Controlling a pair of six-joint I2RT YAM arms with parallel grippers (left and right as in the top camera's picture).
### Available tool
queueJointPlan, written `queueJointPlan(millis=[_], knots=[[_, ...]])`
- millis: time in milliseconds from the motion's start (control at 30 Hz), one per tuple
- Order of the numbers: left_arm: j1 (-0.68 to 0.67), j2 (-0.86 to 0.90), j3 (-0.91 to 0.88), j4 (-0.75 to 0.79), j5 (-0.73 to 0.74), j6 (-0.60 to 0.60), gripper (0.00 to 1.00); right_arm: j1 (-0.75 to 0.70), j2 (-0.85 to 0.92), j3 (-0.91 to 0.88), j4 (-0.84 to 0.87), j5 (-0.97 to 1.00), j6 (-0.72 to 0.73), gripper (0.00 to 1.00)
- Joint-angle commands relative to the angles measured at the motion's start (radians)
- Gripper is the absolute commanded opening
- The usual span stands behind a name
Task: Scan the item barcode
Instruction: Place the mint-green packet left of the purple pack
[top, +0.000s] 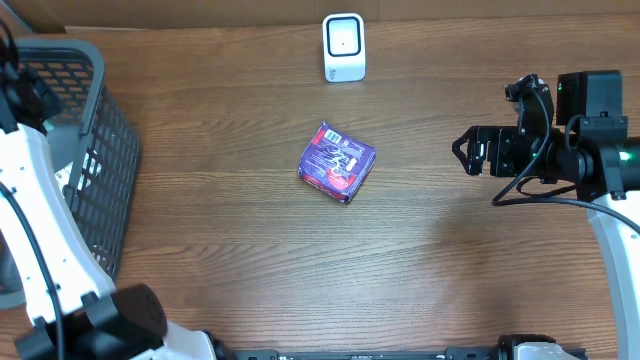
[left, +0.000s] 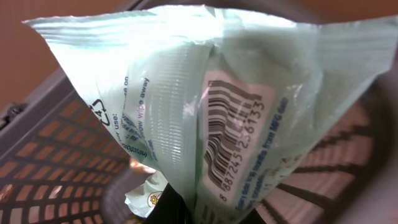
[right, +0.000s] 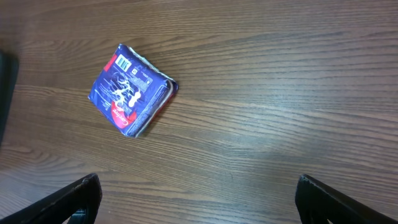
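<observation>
Seemingly gripped, green packet, basket behind.

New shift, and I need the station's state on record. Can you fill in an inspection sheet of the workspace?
Surface: wooden table, no spills seen.
Job's things: purple packet near centre; white scanner at far edge; pale green packet, barcode showing, at the grey basket.
Clutter: nothing seen.
Claws: left claw shut on the pale green packet; right claw open, empty, above the table.
Cables: black cable loops beside the right arm.
Surroundings: nothing seen.
</observation>
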Motion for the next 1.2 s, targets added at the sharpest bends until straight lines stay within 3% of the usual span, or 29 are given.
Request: queueJointPlan(millis=[0,233,333,633,900,1167], knots=[[-0.142,-0.083,0.040,-0.048,0.026,-0.104,0.04,0.001,0.000,0.020,0.006,0.006,-0.001,1.00],[-0.433,-0.078,0.019,-0.177,0.239,-0.227,0.04,0.001,0.000,0.020,0.006,0.006,-0.001,1.00],[-0.542,-0.039,-0.026,-0.183,0.265,-0.252,0.04,0.001,0.000,0.020,0.006,0.006,-0.001,1.00],[-0.813,0.235,-0.152,-0.145,0.405,-0.256,0.04,0.001,0.000,0.020,0.018,0.006,-0.001,1.00],[-0.879,0.367,-0.152,-0.200,0.367,-0.268,0.04,0.001,0.000,0.020,0.007,0.006,-0.001,1.00],[-0.777,0.373,-0.152,-0.288,0.282,-0.280,0.05,0.001,0.000,0.020,0.006,0.006,-0.001,1.00]])
